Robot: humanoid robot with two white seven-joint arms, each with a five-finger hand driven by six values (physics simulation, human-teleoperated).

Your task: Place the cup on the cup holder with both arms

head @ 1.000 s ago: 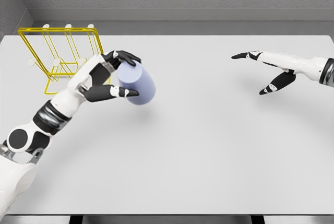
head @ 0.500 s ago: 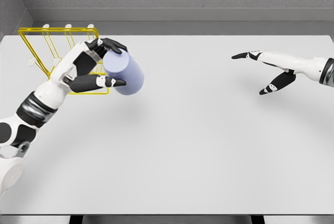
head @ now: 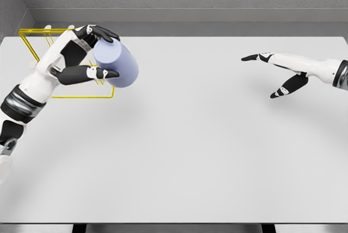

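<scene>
A left robot hand (head: 81,54) grips a pale blue cup (head: 115,64) above the white worktop (head: 190,151), its dark fingers (head: 103,32) curled over the top of the cup and its thumb pressed along the lower side. The cup is tilted, lying nearly on its side in the grasp, and is clear of the worktop surface; whether anything is inside it cannot be told, since its mouth is not visible from the head view. The cup sits just at the right edge of the yellow wire rack (head: 38,43), overlapping the rack's right-hand frame in the picture, and the left arm covers much of the rack's middle. White-tipped pegs show along the rack's top bar. Far to the right of the rack, well apart from the cup, the right robot hand (head: 283,73) hovers over the worktop with fingers spread and extended, holding nothing, its index finger pointing back toward the rack.
</scene>
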